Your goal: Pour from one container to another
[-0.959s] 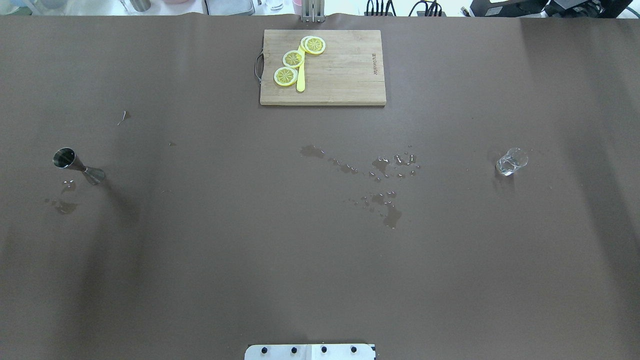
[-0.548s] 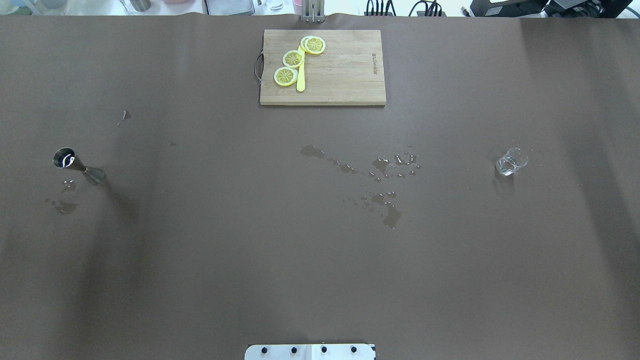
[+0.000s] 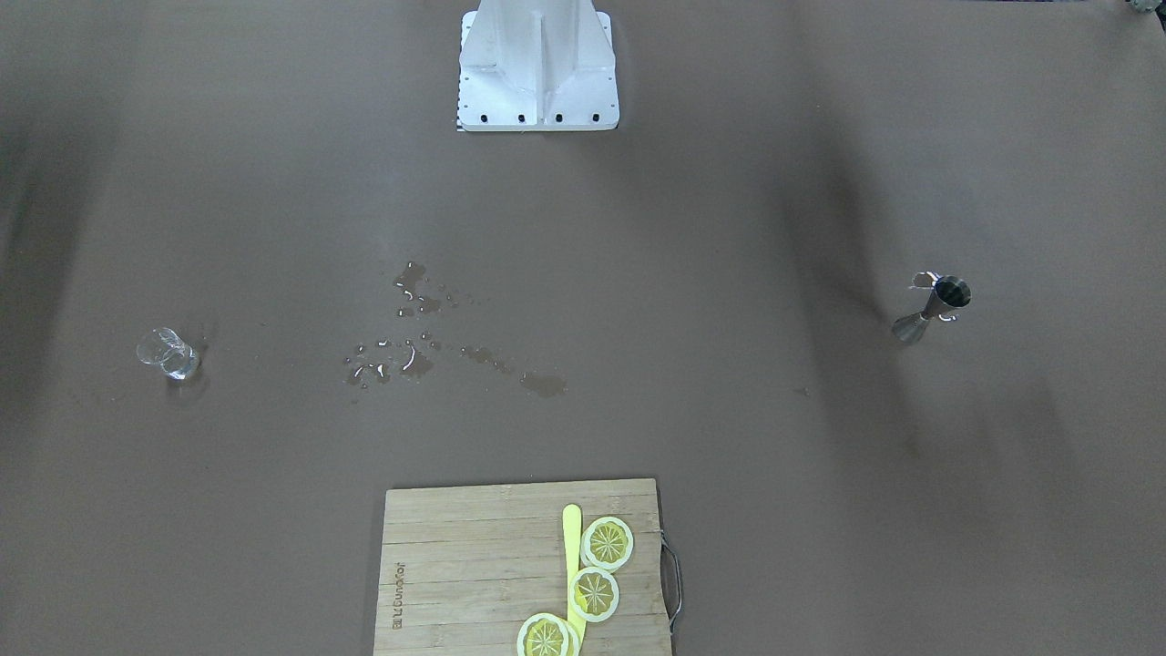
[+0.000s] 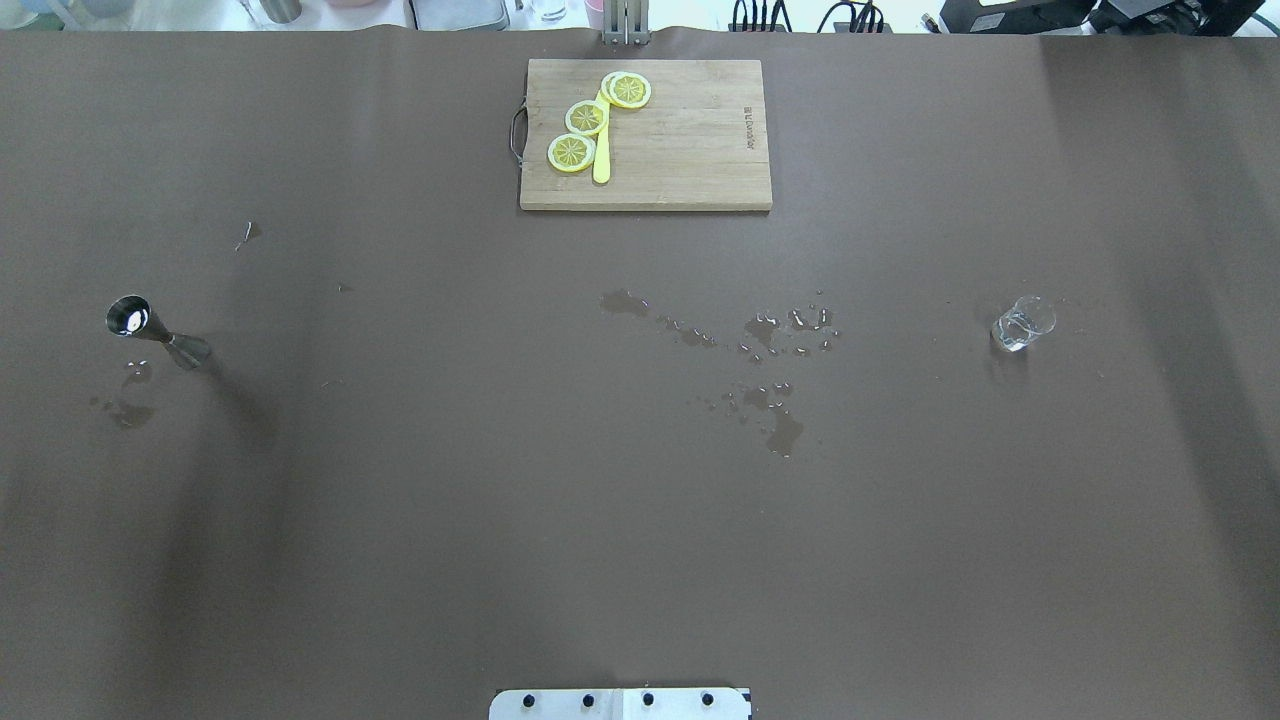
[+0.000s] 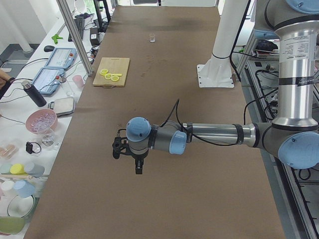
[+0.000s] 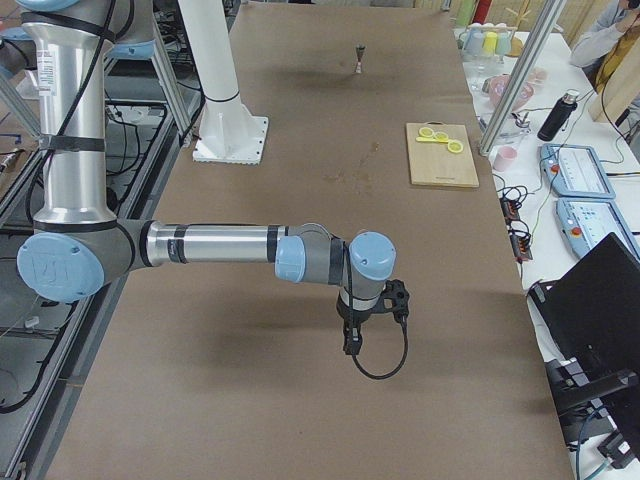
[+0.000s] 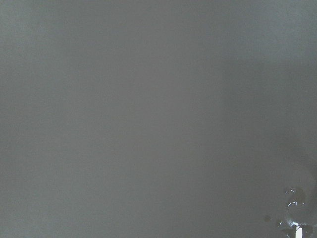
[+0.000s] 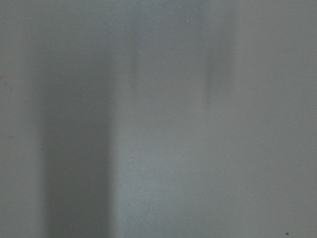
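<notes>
The small clear glass stands upright at the table's right side, also visible in the front-facing view. The metal jigger stands upright far off at the left side. Neither gripper appears in the overhead or front-facing views. In the exterior left view my left gripper hangs over bare table, pointing down. In the exterior right view my right gripper does the same. I cannot tell whether either is open or shut. Both wrist views show only blurred table surface and, in the left one, some water drops.
A wooden cutting board with lemon slices and a yellow knife lies at the far middle. Water puddles are spread over the table's centre, and smaller ones lie by the jigger. The robot base stands at the near edge.
Nothing on the table has moved. Only the bright glint inside the jigger's mouth has shifted.
</notes>
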Controlling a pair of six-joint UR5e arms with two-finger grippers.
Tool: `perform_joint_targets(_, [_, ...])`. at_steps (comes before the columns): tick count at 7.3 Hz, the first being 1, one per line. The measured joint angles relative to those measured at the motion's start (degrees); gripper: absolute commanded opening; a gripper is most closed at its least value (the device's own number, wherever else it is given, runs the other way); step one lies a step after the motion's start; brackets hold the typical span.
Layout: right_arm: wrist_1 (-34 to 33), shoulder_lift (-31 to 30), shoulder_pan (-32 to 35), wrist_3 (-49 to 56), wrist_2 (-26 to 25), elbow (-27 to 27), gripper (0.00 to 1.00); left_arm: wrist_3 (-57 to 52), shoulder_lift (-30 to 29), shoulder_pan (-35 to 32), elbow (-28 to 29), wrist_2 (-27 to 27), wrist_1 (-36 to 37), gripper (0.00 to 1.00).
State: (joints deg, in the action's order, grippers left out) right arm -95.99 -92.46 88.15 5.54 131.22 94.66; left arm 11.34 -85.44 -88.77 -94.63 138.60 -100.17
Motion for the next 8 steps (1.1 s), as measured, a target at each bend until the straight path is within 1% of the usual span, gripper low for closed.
perform_joint_targets(8, [0.02, -0.3, 0.0, 0.0, 0.0, 0.07, 1.0, 0.0, 0.01, -0.05, 0.73, 0.0, -0.02, 0.99])
